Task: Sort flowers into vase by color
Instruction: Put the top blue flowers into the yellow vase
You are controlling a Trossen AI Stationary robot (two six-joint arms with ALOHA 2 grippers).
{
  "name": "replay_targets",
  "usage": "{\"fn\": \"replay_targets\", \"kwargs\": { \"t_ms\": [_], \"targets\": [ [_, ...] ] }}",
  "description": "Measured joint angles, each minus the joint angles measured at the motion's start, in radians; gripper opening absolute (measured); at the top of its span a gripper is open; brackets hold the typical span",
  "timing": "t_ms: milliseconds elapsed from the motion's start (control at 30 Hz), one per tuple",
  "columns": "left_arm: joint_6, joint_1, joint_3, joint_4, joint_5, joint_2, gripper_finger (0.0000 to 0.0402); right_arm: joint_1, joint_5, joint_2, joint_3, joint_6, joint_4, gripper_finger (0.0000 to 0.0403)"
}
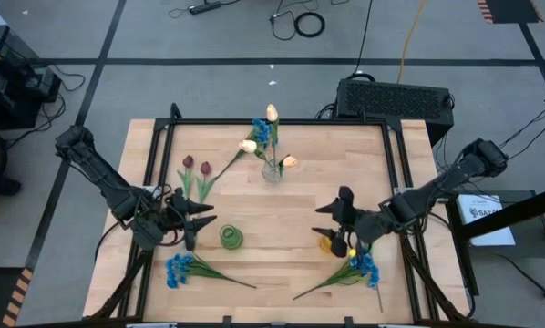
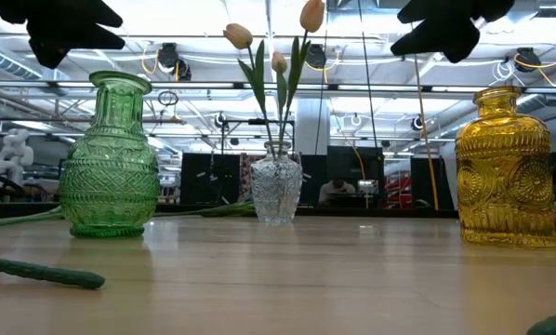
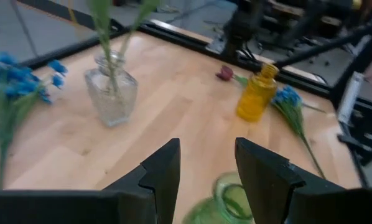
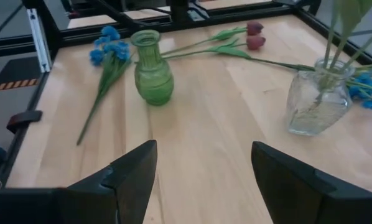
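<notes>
Wooden bench (image 1: 282,237) holds a clear glass vase (image 1: 272,170) at twelve o'clock with cream tulips (image 1: 248,146). Both pincers hover open and empty: left pincer (image 1: 198,219) above the green glass vase (image 1: 231,237), right pincer (image 1: 332,219) by the yellow glass vase (image 1: 334,242). Next, I judge, comes reaching toward the dark red tulips at ten o'clock. Stems blur together.
</notes>
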Motion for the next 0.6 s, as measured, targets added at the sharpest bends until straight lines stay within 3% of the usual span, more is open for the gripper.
{"fn": "replay_targets", "kwargs": {
  "t_ms": [133, 267, 600],
  "targets": [
    [-0.009, 0.019, 0.0, -0.015, -0.074, -0.022, 0.0159, 0.022, 0.04, 0.0, 0.0, -0.008, -0.001, 0.0253],
    [-0.017, 0.065, 0.0, -0.039, -0.086, -0.057, 0.0159, 0.028, 0.043, 0.0, 0.0, -0.01, -0.003, 0.0253],
    [-0.066, 0.19, 0.001, -0.13, 0.032, -0.088, 0.0159, 0.027, 0.047, 0.0, 0.0, -0.019, -0.002, 0.0253]
  ]
}}
